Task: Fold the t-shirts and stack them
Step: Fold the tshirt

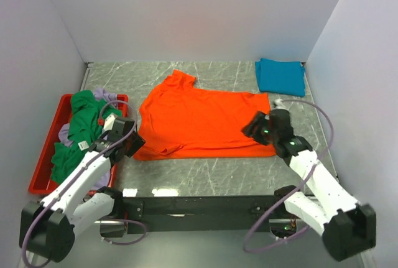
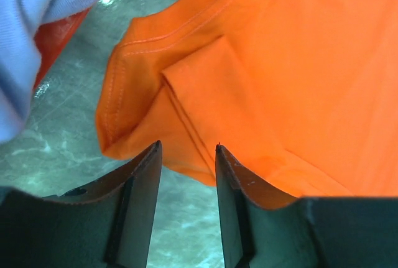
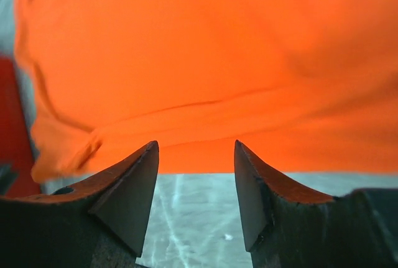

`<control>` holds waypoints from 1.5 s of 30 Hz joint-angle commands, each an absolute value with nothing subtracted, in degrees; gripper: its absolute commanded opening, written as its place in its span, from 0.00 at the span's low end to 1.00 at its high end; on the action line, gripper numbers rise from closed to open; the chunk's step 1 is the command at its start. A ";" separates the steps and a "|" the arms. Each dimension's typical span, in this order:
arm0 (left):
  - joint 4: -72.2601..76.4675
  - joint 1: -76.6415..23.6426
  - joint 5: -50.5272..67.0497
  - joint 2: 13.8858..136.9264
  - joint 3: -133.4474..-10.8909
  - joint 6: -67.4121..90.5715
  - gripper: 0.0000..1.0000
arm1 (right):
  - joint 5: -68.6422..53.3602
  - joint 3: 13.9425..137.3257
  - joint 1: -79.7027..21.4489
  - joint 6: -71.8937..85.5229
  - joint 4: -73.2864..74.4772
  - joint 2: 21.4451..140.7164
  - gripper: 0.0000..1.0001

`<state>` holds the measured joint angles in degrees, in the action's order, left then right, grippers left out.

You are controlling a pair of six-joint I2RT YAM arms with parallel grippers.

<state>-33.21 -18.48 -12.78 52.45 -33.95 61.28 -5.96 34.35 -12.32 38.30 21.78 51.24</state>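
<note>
Left end effector (image 2: 186, 150) and right end effector (image 3: 196, 147) hang released at near hem of orange shirt (image 1: 199, 122). Pinch one layer only and your fold could skew.

Top external: fixed high behind the arm bases (image 1: 199, 207), looking down and forward over the whole marbled surface (image 1: 205, 175) to the back wall (image 1: 199, 13), far enough to hold the entire orange t-shirt (image 1: 205, 119). Left wrist: just behind the left hand (image 2: 188, 146), facing down past its tips, very close on the shirt's near-left corner beside the red tray (image 2: 59, 35). Right wrist: likewise behind the right hand (image 3: 196, 143), low and close on the near hem; common to all three, orange cloth and grey surface at its near edge.
</note>
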 commanded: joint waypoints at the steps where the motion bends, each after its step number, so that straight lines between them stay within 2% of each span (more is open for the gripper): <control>1: -29.11 -18.55 -13.80 55.89 -34.19 61.35 0.46 | 2.09 41.37 -24.93 38.41 16.09 56.76 0.58; 7: -26.46 -18.54 -16.60 63.27 -34.98 61.87 0.47 | 7.37 51.57 -43.03 34.72 10.99 69.68 0.58; 17: -23.03 -17.93 -18.11 68.55 -35.42 61.17 0.47 | 10.37 65.47 -57.38 27.34 8.18 90.59 0.59; 23: -21.01 -17.93 -17.67 70.13 -35.60 60.56 0.47 | 12.57 72.85 -61.34 25.84 9.58 100.96 0.59; 31: -20.04 -17.84 -19.07 71.72 -35.60 60.03 0.44 | 14.68 79.18 -63.46 25.40 11.60 108.28 0.59; 45: -18.19 -17.84 -19.42 73.12 -36.47 58.97 0.20 | 14.24 79.72 -64.77 26.10 12.92 111.80 0.54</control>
<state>-19.97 -18.02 -18.33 72.95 -34.13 60.05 13.04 78.61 -64.01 25.87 13.21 111.04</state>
